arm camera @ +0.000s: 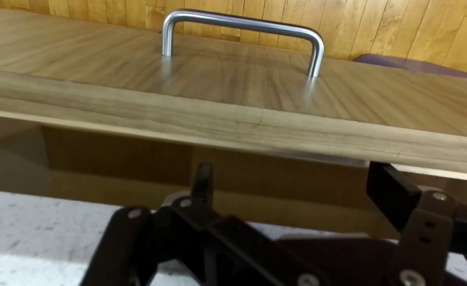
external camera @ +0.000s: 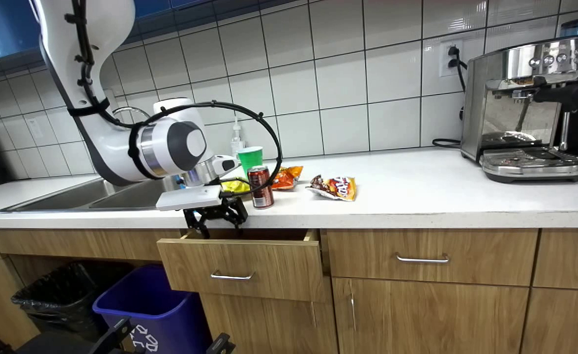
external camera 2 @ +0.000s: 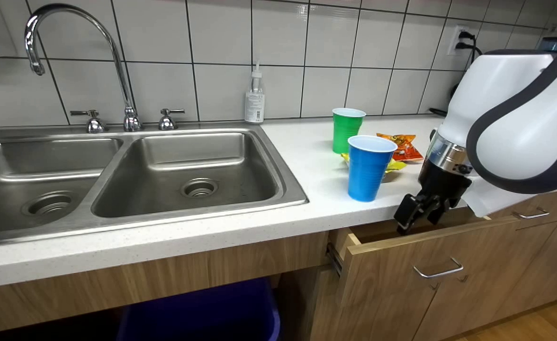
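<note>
Where counter edge (external camera: 417, 221) ends, drawer (external camera: 274, 265) gapes beneath gripper (arm camera: 292, 178).

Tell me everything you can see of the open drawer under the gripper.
The open drawer stands pulled out below the countertop. Its flat front looks like brown-grained wood and carries a shiny, metal-looking bar handle bent at both ends. The sides show pale, wood-like top edges, and a metal-looking slide runs along one side. The inside is brown and deeply shadowed, so only part of it can be made out. The open gripper hangs at its opening; whether they touch cannot be told.
</note>
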`<state>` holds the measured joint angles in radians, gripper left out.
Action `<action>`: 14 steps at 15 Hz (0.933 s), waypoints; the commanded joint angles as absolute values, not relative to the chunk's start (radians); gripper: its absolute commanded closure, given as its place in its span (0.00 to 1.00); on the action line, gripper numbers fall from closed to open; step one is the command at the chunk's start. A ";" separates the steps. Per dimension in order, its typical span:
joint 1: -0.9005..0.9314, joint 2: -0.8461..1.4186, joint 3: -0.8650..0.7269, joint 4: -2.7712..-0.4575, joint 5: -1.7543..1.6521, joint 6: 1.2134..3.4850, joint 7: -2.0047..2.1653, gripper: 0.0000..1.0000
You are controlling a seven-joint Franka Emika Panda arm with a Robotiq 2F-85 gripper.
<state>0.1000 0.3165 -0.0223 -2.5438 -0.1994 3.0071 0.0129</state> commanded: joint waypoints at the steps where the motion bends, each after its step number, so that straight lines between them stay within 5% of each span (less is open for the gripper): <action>1: 0.096 0.324 -0.015 -2.541 -0.178 2.985 -0.009 0.00; 14: 0.093 0.291 -0.005 -2.510 -0.096 2.719 0.028 0.00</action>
